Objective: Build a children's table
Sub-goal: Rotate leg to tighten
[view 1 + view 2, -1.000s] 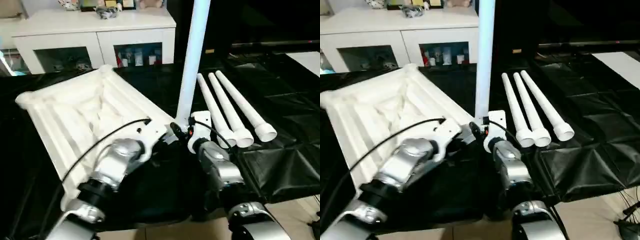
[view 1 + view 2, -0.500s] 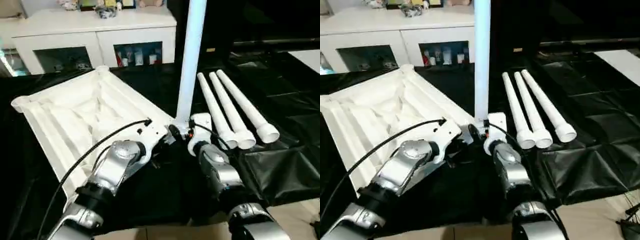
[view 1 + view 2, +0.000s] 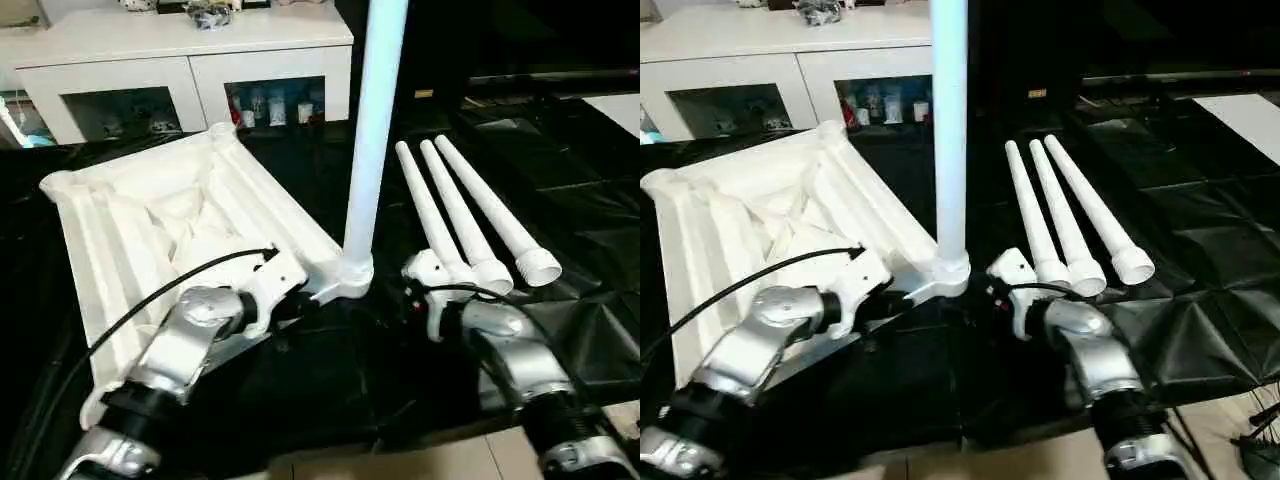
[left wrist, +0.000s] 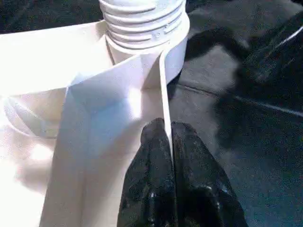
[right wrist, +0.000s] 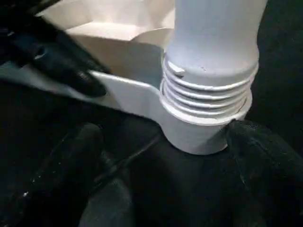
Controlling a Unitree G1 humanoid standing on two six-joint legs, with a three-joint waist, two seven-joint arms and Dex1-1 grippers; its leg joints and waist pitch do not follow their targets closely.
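The children's table top [image 3: 170,215] lies upside down on the black sheet, ribbed underside up. One white leg [image 3: 372,130] stands upright in its near right corner socket [image 3: 352,275], threads showing [image 5: 208,94]. Three more legs [image 3: 470,215] lie side by side to the right. My left gripper [image 4: 168,130] is shut on the thin rim of the top just beside that socket. To the right of the socket my right gripper [image 5: 168,142] stands open. Its fingers [image 5: 80,151] are spread wide either side of the socket, with nothing held.
A white glass-door cabinet [image 3: 180,50] stands behind the black-sheeted table [image 3: 560,160]. The sheet is creased at the near right [image 3: 600,340]. The table's front edge and pale floor [image 3: 400,465] lie just below my forearms.
My right gripper has opened, let go of the upright leg and drawn back to the right. The leg stays standing in the socket. My left gripper holds the rim as before.
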